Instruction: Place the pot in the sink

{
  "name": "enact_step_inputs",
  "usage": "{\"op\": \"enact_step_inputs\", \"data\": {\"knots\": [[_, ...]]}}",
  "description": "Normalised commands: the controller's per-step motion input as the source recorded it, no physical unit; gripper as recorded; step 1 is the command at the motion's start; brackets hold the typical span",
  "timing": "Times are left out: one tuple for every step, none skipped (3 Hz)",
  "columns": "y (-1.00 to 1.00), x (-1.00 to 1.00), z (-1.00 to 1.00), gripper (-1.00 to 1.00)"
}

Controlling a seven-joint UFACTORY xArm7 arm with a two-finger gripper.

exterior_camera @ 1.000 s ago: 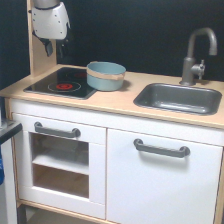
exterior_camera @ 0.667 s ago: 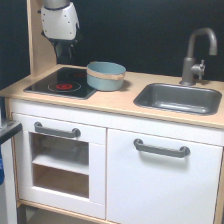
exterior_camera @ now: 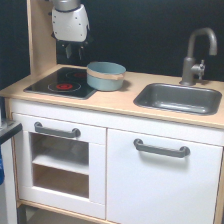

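Observation:
The light blue-grey pot (exterior_camera: 105, 75) with a tan band near its rim stands upright on the wooden counter, at the right edge of the black stovetop (exterior_camera: 62, 82). The dark grey sink (exterior_camera: 180, 98) is set into the counter to the exterior view's right, apart from the pot. My gripper (exterior_camera: 71, 50) hangs from the white arm above the stovetop's back, up and to the exterior view's left of the pot. Its dark fingers point down and hold nothing; against the dark wall I cannot tell how far apart they are.
A grey faucet (exterior_camera: 196, 55) rises behind the sink. A tall wooden side panel (exterior_camera: 39, 35) stands at the counter's left end. Below the counter are white cabinet doors with grey handles (exterior_camera: 161, 148).
My arm has moved toward the exterior view's right, closer to the pot. The pot and sink have not moved.

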Motion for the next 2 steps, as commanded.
{"op": "enact_step_inputs", "data": {"knots": [[0.37,0.18,-0.46,1.0],[0.25,0.1,-0.52,1.0]]}}
